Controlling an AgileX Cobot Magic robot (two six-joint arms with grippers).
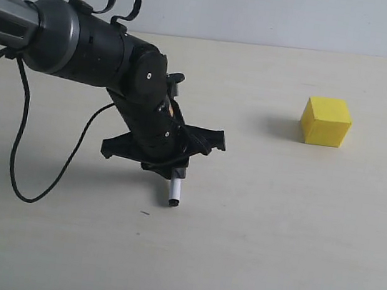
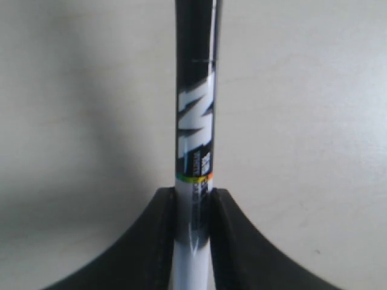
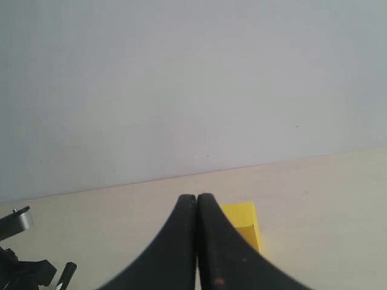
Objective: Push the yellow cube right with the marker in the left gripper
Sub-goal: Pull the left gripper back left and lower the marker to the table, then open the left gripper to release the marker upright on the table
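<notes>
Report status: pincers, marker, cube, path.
Left pincer shut on marker, tip pointing down. Right pincer shut, empty. Yellow cube well right of marker, no contact. Nothing between them.

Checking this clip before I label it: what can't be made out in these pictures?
1. Exterior view: the left gripper hides most of the marker; whether its end touches the table is unclear.
2. Left wrist view: the marker's far end is cut off by the frame edge; its small print is blurred.
3. Right wrist view: the shut right gripper covers part of the yellow cube.
</notes>
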